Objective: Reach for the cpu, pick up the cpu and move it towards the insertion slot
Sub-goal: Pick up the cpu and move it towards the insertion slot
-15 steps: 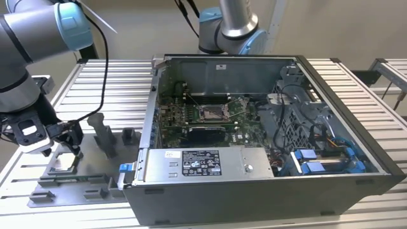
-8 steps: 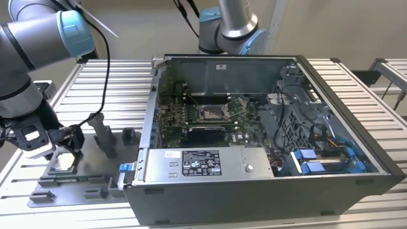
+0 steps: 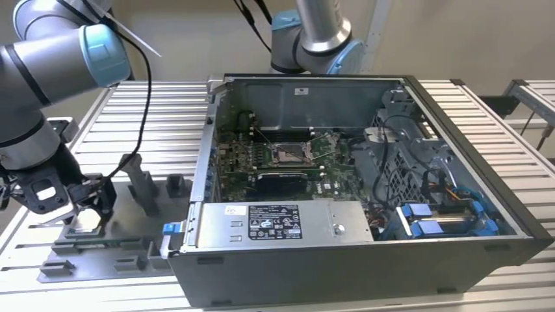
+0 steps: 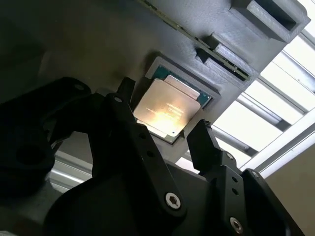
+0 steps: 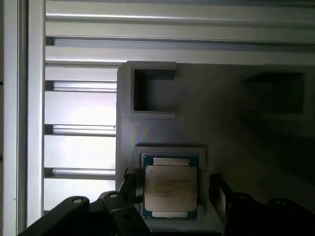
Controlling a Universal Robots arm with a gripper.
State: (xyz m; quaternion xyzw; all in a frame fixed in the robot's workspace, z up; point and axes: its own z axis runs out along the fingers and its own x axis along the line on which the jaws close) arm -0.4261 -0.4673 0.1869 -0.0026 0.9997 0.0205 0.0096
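Note:
The cpu [image 5: 171, 189] is a flat silvery square lying in a shallow seat of the grey fixture plate [image 5: 221, 123]. In both wrist views my gripper [image 5: 173, 191] is low over it and open, one dark finger [image 5: 129, 186] on each side of the chip with a little room left. The cpu [image 4: 167, 110] gleams between those fingers, and the gripper [image 4: 164, 109] straddles it. In the exterior view my gripper [image 3: 85, 207] is down at the fixture plate on the exterior view's left. The insertion slot [image 3: 290, 154], silver-framed with a dark centre, sits on the green board inside the open computer case.
The open computer case [image 3: 364, 260] takes up the middle and the exterior view's right, its near wall standing between the fixture plate [image 3: 130, 250] and the board. Grey fixture blocks [image 3: 143, 185] rise from the plate. A second arm [image 3: 312, 32] stands behind the case. The table [image 3: 165, 123] is slatted.

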